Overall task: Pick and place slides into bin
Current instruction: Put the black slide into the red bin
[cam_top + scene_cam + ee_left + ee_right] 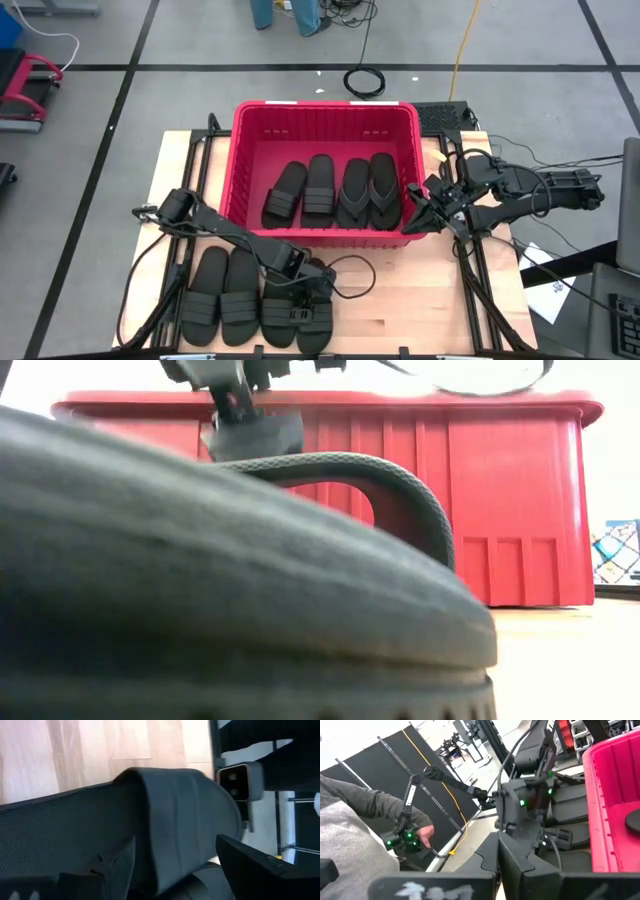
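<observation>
Four slides (258,305) lie side by side on the desk (410,310), in front of the bin (325,115), their long axes running toward it; two more slides (335,192) and two flip-flops already lie in the bin, aligned the same way. The slide about to be gripped is the third or fourth of the desk row, counted from the left; which of the two cannot be told from above. The left gripper (300,272) sits directly over the straps of that pair. In the left wrist view its dark fingers (260,870) stand on either side of a ribbed strap (185,820), spread wide enough to straddle it; whether they press on it cannot be told. In the low view the same gripper (245,430) hangs just above a strap arch (340,465), with the bin wall (500,500) behind. From this gripper the bin lies straight ahead along the slide's long axis, near, so the likely carry is a lift and a short forward move over the rim.

The right gripper (425,208) waits beside the bin's right wall, outside it, well apart from the desk slides; its fingers are shut. The left arm is clearly the nearer one.
</observation>
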### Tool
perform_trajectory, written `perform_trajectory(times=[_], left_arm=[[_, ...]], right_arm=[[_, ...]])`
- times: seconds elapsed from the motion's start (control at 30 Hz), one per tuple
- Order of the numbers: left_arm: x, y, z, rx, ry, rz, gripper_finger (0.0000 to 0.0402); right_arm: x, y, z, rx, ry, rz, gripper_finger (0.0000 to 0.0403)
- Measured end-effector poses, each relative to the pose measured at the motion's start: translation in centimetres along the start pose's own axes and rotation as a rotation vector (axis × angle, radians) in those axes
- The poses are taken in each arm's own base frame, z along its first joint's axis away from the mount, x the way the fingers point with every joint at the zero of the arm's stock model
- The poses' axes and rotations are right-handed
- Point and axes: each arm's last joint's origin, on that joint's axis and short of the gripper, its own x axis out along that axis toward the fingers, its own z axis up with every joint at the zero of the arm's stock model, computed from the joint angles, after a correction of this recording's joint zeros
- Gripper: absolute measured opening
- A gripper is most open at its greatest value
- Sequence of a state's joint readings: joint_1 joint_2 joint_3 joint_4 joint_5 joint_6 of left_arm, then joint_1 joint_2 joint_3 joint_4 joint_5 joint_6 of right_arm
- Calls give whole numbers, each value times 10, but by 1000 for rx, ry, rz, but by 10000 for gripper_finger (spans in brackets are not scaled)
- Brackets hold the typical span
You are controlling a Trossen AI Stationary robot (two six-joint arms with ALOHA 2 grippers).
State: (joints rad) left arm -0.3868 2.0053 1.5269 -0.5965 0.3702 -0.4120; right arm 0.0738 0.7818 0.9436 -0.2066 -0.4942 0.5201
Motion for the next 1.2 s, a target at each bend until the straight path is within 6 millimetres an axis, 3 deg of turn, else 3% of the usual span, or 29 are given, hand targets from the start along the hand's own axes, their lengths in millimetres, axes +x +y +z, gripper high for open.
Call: perform_trajectory(times=[0.43, 0.57, 0.77, 0.87, 1.0, 1.2], left_arm=[[35, 10, 0, -11, 79, -144, 222], [35, 10, 1, 21, 71, -154, 164], [30, 4, 6, 96, 28, -224, 23], [24, -4, 5, 87, 20, -251, 12], [-3, -28, 3, 133, -31, -261, 4], [-84, -81, -4, 264, -244, -357, 3]], right_arm=[[0, 0, 0, 37, 0, 1, 0], [0, 0, 0, 36, 1, 3, 0], [0, 0, 0, 34, 2, 4, 0], [0, 0, 0, 15, 2, 4, 0], [0, 0, 0, 4, 3, 4, 0], [0, 0, -1, -47, 10, 4, 0]])
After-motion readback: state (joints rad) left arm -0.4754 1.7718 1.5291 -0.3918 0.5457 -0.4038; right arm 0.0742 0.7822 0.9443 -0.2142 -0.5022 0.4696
